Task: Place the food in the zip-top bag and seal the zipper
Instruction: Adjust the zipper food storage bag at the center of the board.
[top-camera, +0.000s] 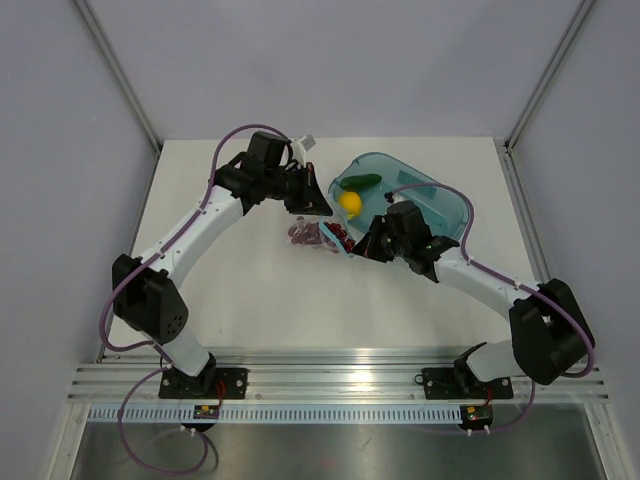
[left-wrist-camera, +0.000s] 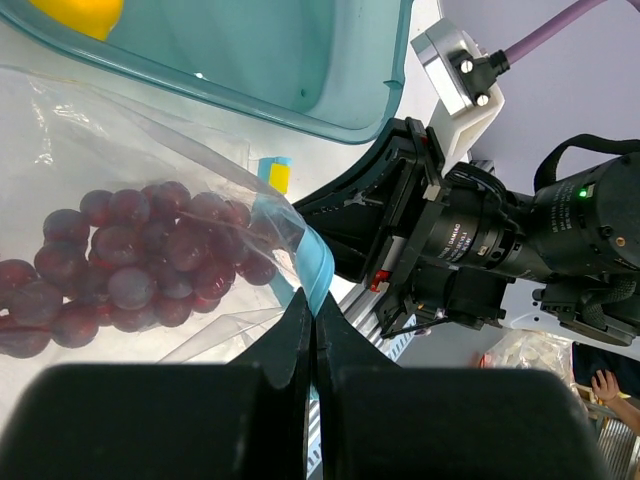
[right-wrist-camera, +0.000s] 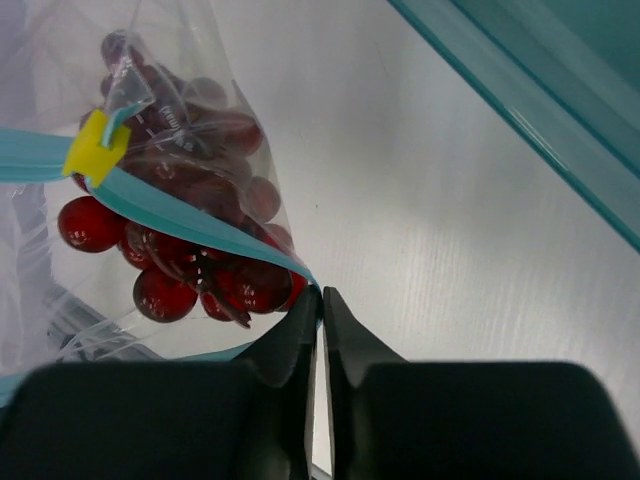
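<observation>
Squarely in right pincer (right-wrist-camera: 321, 296): zipper (right-wrist-camera: 200, 224) (blue)

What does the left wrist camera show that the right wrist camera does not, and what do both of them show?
Only the left wrist view: the lemon in the teal tray, the other arm's camera, and the left gripper shut on the blue strip of the clear bag. Only the right wrist view: the right gripper pinching that strip. Both: the grapes inside the bag, the yellow slider and part of the tray.
</observation>
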